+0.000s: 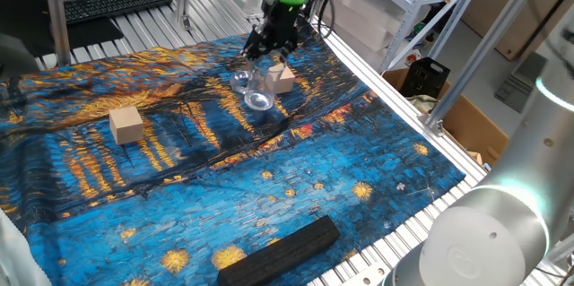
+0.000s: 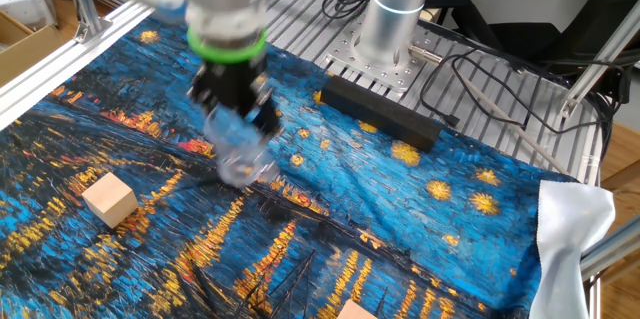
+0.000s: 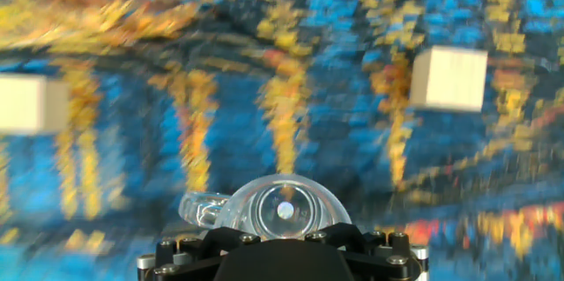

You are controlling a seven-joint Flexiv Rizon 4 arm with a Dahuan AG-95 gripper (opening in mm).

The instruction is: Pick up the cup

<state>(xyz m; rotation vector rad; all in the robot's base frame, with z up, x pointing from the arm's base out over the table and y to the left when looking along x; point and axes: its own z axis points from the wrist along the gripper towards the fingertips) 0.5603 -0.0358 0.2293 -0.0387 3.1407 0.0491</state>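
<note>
- Over the far part of the blue painted cloth [image 1: 269,187], the gripper [image 1: 269,46] was clamped on the cup [image 1: 257,87], which hung tilted from its fingers.
- From the other fixed view the cup [image 2: 240,149] looked blurred under the gripper [image 2: 235,99]; whether its lower end touched the cloth [image 2: 400,219] could not be told.
- Seen from the hand view, the cup [image 3: 282,210] sat right at the gripper's base, its open mouth facing the camera.
- One wooden cube [image 1: 283,78] stood just behind the cup; another cube [image 1: 126,125] lay well apart.
- A black bar [image 1: 280,250] rested on the cloth's near edge.
</note>
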